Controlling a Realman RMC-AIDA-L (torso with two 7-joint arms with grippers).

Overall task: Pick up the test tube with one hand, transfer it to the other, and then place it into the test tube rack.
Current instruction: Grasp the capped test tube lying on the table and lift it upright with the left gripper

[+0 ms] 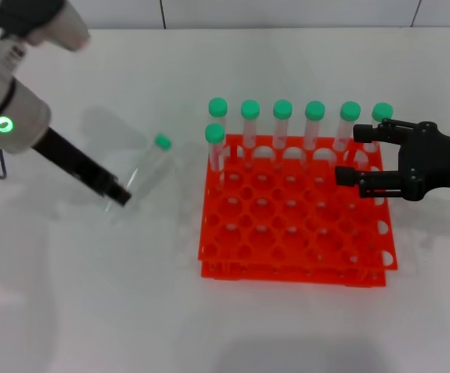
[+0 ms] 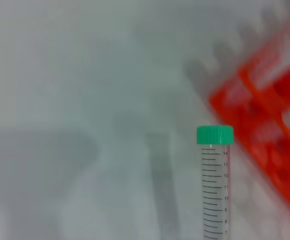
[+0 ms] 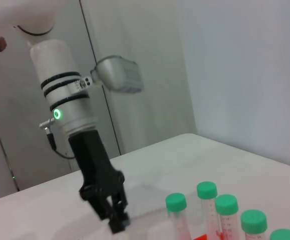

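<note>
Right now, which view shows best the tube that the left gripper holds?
The left wrist view: the tube is close, with cap and scale marks readable. The head view shows it whole but small at the left gripper. In the right wrist view I cannot make it out.

Lab: capped tubes [image 1: 282,124] in orange rack [image 1: 294,225], white bench [image 1: 92,295].

test tube [image 1: 148,166]: clear plastic | rack [image 1: 294,225]: glossy orange plastic | table [image 1: 77,295]: matt white

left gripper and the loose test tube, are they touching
Touching: in the head view the left gripper is shut on the test tube's lower end.
</note>
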